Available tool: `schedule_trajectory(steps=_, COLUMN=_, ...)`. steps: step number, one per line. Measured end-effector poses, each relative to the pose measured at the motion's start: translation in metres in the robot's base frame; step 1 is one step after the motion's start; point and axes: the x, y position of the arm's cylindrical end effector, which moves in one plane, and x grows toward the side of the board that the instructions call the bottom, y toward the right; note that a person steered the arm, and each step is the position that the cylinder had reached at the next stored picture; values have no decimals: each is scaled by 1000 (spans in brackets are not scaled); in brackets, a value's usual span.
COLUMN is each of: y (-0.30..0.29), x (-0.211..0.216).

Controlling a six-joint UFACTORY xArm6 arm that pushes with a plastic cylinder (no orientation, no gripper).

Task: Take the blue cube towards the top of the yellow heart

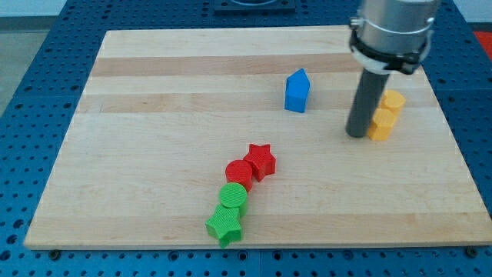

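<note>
Our tool is a plain rod with no jaws, holding nothing; my tip (pixel 357 135) rests on the table (pixel 154 154) just beside the yellow heart (pixel 385 115), on its left. We see the blue cube (pixel 297 91) upright, further to the view's left.

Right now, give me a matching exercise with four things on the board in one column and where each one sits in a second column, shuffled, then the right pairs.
Things:
1. blue block
2. yellow block
3. green star
4. red star

Places:
A. nearest the view's bottom, at the lower end of the diagonal row
B. just to the view's right of my tip
C. upper end of the diagonal row
D. alone, to the view's left of my tip

Pairs: 1-D, 2-B, 3-A, 4-C
</note>
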Motion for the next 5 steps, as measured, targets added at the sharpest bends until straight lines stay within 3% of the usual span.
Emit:
schedule_trajectory(steps=1, y=28, x=-2)
schedule_trajectory(steps=2, y=11, x=-2)
schedule_trajectory(steps=4, y=-148, x=-6)
schedule_trajectory(steps=5, y=-184, x=-28)
